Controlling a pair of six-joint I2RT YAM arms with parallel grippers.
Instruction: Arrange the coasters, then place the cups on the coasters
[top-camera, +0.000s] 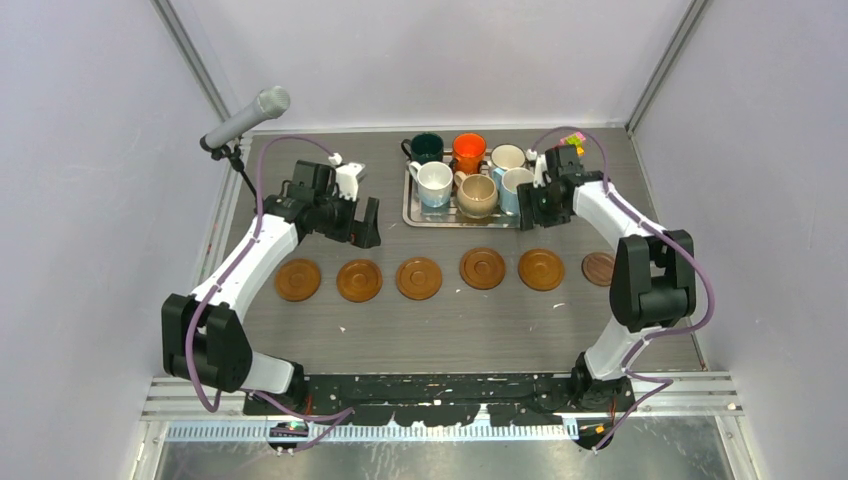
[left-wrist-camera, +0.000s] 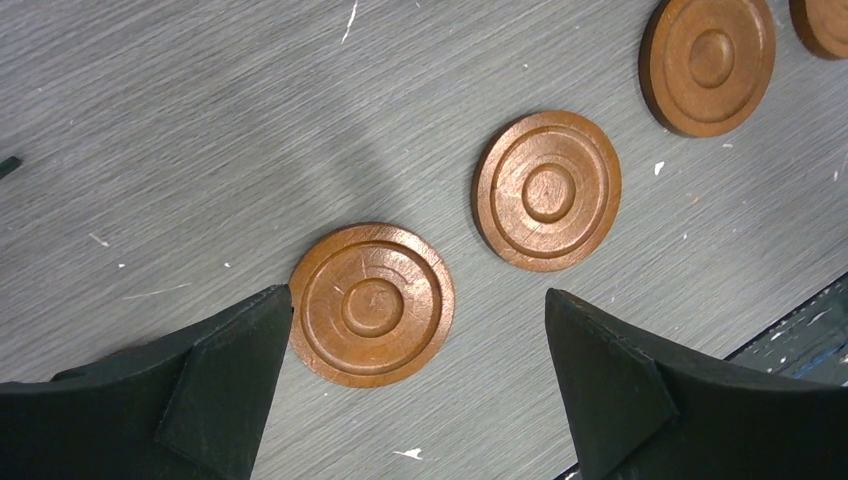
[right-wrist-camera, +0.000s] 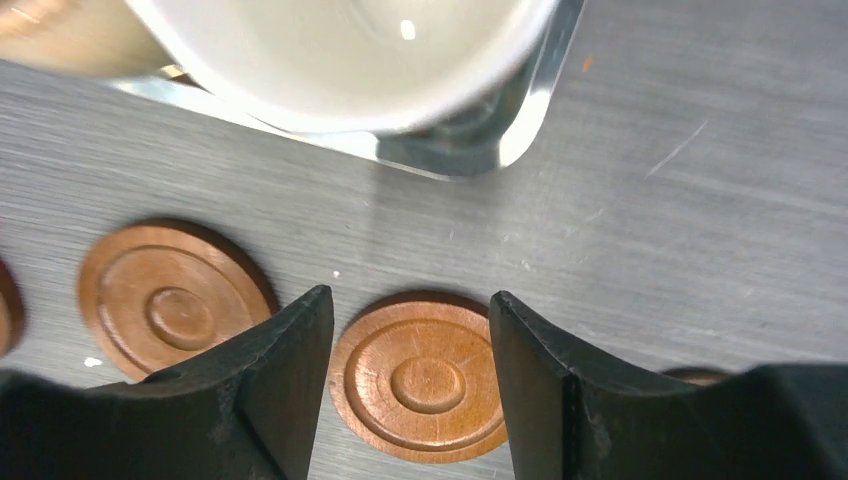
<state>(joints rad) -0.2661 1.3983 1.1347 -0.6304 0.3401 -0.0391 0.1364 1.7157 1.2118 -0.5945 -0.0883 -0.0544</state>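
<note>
Left tool (top-camera: 362, 228) gapes wide, empty, above the coasters (top-camera: 419, 278); right tool (top-camera: 540, 212), also apart and empty, hovers beside the mugs' (top-camera: 477, 195) silver tray (top-camera: 440, 221).

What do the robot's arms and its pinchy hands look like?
The left arm and right arm are smooth white tubes joined by chunky black joints. A thin purple cable loops along each one. The left gripper and right gripper are matte black, each with two thick, wedge-shaped fingers.
</note>
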